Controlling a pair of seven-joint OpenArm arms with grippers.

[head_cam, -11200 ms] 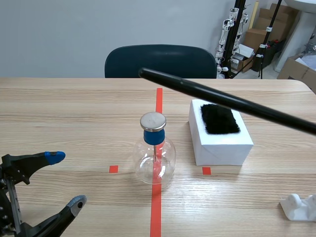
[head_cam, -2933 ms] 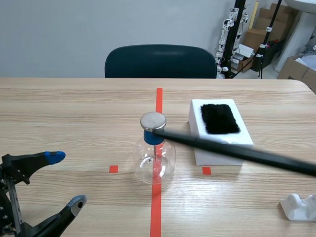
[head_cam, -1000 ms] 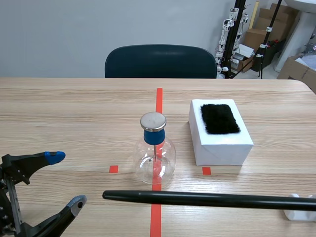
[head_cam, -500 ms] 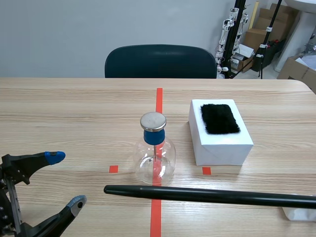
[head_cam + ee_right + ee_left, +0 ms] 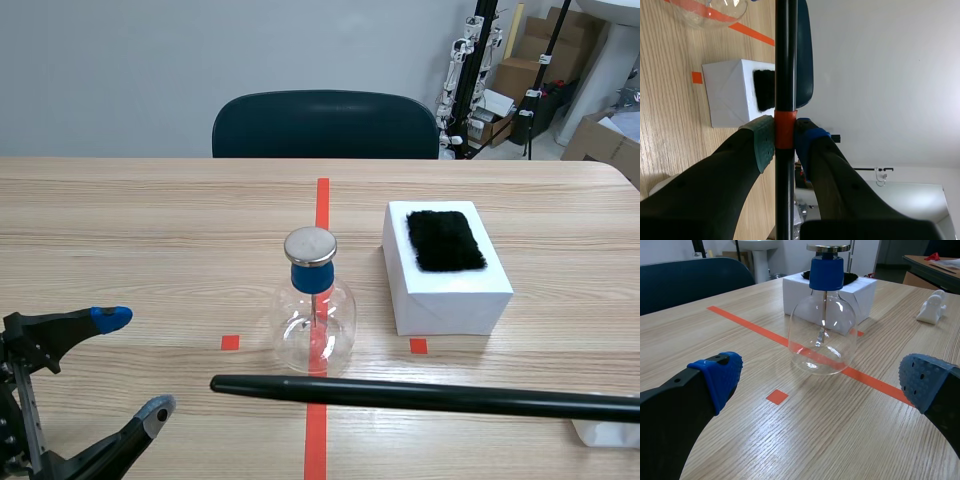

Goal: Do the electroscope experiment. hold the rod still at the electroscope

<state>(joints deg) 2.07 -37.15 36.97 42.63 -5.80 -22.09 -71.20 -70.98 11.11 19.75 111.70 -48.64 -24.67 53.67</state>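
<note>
The electroscope (image 5: pixel 313 300) is a clear glass flask with a blue stopper and a round metal cap, standing on the red tape line. A long black rod (image 5: pixel 420 397) is held level, well above the table, in front of the flask, apart from it, coming in from the right. In the right wrist view my right gripper (image 5: pixel 785 132) is shut on the rod (image 5: pixel 786 60) at its orange band; the flask (image 5: pixel 705 12) shows far ahead. My left gripper (image 5: pixel 133 365) stands open at the near left, and in its own view the left gripper (image 5: pixel 820 375) has the electroscope (image 5: pixel 823 325) ahead of it.
A white box (image 5: pixel 445 295) topped with a black fur patch (image 5: pixel 445 240) stands right of the flask. A small white object (image 5: pixel 600 432) sits at the near right edge. A dark chair (image 5: pixel 325 125) is behind the table.
The rod was high, then came down in front of the flask. Over the last half second it has stayed put. The left arm has not moved.
</note>
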